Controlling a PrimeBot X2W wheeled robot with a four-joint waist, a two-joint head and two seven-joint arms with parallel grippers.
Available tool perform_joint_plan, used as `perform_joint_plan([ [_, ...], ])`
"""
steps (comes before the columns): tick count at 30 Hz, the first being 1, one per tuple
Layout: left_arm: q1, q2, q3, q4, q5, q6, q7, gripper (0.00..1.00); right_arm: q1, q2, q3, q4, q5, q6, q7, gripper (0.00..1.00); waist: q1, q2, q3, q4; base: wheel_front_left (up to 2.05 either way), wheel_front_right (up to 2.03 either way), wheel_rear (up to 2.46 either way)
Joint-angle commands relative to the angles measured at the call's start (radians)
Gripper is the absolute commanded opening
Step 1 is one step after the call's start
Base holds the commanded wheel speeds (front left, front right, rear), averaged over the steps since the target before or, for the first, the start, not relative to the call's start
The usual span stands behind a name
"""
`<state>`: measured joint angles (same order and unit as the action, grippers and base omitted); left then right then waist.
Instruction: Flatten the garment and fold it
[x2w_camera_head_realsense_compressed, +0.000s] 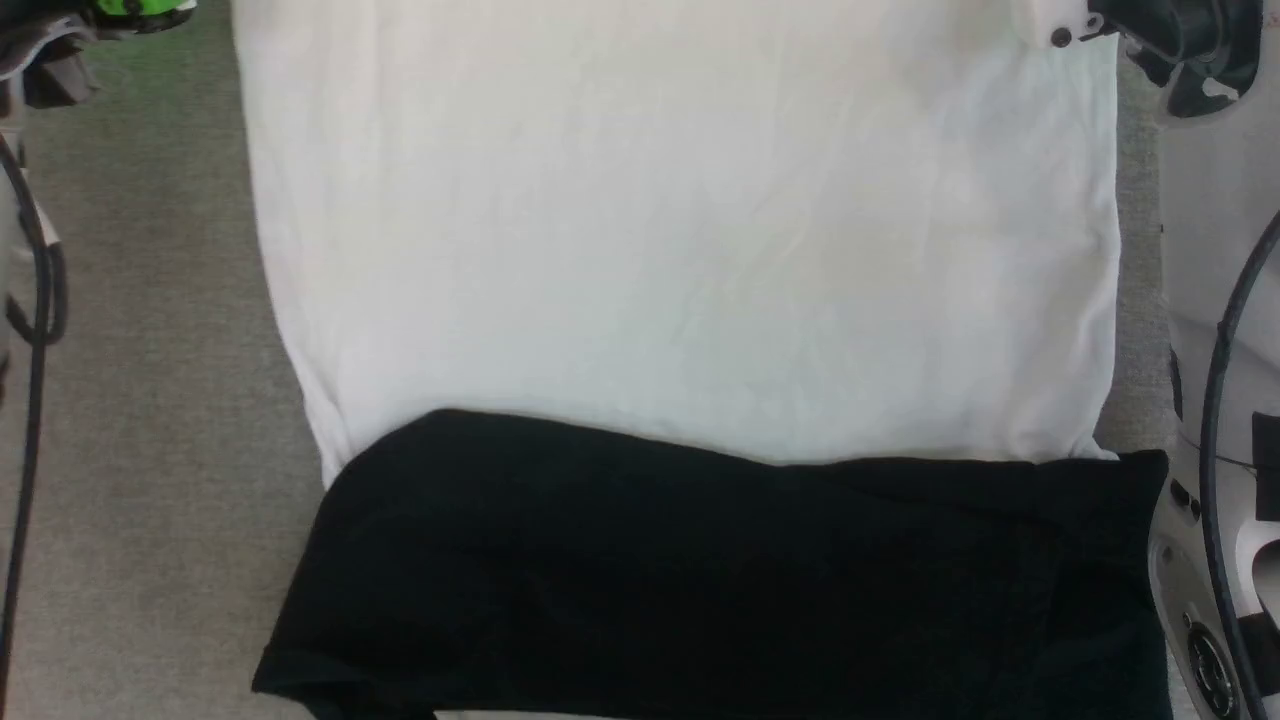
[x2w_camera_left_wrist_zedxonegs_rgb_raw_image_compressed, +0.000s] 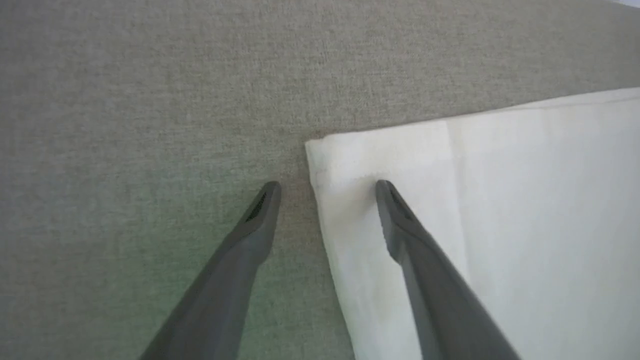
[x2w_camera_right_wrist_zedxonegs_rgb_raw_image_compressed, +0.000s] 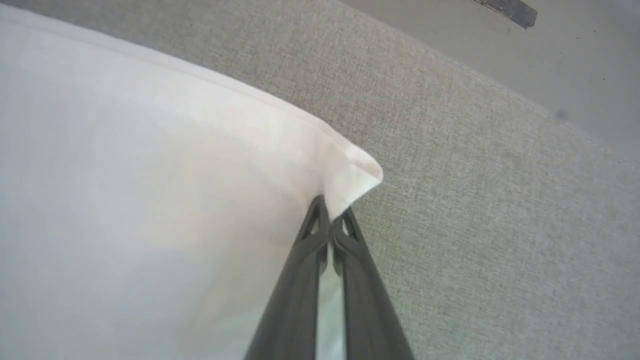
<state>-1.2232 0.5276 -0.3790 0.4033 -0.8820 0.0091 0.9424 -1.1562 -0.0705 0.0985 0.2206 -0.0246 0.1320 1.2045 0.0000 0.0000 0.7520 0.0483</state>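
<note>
Soft white garment (x2w_camera_head_realsense_compressed: 680, 250) corner pinched between right fingers (x2w_camera_right_wrist_zedxonegs_rgb_raw_image_compressed: 297, 300); left fingers (x2w_camera_left_wrist_zedxonegs_rgb_raw_image_compressed: 242, 250) splayed, straddling another corner.

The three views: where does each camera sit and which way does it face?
Head view: on the head, facing down at the soft white-and-black cloth garment on grey fabric; pale arm at right.
Left wrist view: along the open left hand, astride a white corner.
Right wrist view: along the right hand, shut on another corner.
All share the garment.
</note>
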Motion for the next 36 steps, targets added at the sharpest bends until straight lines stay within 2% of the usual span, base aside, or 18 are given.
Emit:
perform_joint_plan([
  [1, -0.012, 0.012, -0.009, 0.011, 0.013, 0.01, 0.018, 1.0, -0.016, -0.001, 0.005, -0.005, 0.011, -0.001, -0.006, 0.0, 0.0, 0.0, 0.021, -0.021, 0.0, 0.0, 0.0],
  [4, 0.005, 0.015, -0.022, 0.022, 0.018, 0.023, 0.039, 1.0, -0.013, -0.008, 0.014, -0.006, 0.021, -0.001, -0.009, 0.0, 0.0, 0.0, 0.027, -0.026, 0.0, 0.0, 0.0],
  [5, 0.017, 0.016, -0.025, 0.025, 0.013, 0.027, 0.05, 0.76, -0.011, -0.01, 0.017, -0.006, 0.026, -0.001, -0.008, 0.0, 0.0, 0.0, 0.029, -0.026, 0.0, 0.0, 0.0],
  [6, 0.026, 0.014, -0.022, 0.027, 0.007, 0.032, 0.053, 0.27, -0.01, -0.012, 0.017, -0.007, 0.029, -0.001, -0.008, 0.0, 0.0, 0.0, 0.031, -0.026, 0.0, 0.0, 0.0],
  [7, 0.038, 0.016, -0.024, 0.029, 0.002, 0.036, 0.064, 0.0, -0.008, -0.014, 0.017, -0.009, 0.033, -0.001, -0.009, 0.0, 0.0, 0.0, 0.033, -0.026, 0.0, 0.0, 0.0],
  [13, 0.07, 0.019, 0.003, -0.001, -0.029, 0.021, 0.031, 0.0, -0.006, -0.026, 0.011, -0.006, 0.042, -0.001, -0.025, 0.0, 0.0, 0.0, 0.034, -0.019, 0.0, 0.0, 0.0],
  [19, 0.048, 0.025, 0.031, -0.03, 0.026, -0.019, -0.152, 0.0, -0.021, -0.035, -0.012, 0.004, 0.026, -0.001, -0.089, 0.0, 0.0, 0.0, 0.018, -0.012, 0.0, 0.0, 0.0],
  [24, 0.014, 0.018, 0.032, -0.023, 0.089, -0.03, -0.289, 0.0, -0.047, -0.047, -0.006, 0.026, 0.006, -0.001, -0.15, 0.0, 0.0, 0.0, -0.004, -0.013, 0.0, 0.0, 0.0],
  [28, -0.028, 0.005, 0.034, -0.003, 0.135, -0.028, -0.388, 0.0, -0.085, -0.046, -0.019, 0.039, -0.013, -0.001, -0.25, 0.0, 0.0, 0.0, -0.013, -0.014, 0.0, 0.0, 0.0],
  [36, -0.119, -0.028, 0.044, 0.086, 0.187, -0.046, -0.571, 0.0, -0.189, -0.033, -0.054, 0.151, -0.061, -0.001, -0.48, 0.0, 0.0, 0.0, -0.022, -0.016, 0.0, 0.0, 0.0],
])
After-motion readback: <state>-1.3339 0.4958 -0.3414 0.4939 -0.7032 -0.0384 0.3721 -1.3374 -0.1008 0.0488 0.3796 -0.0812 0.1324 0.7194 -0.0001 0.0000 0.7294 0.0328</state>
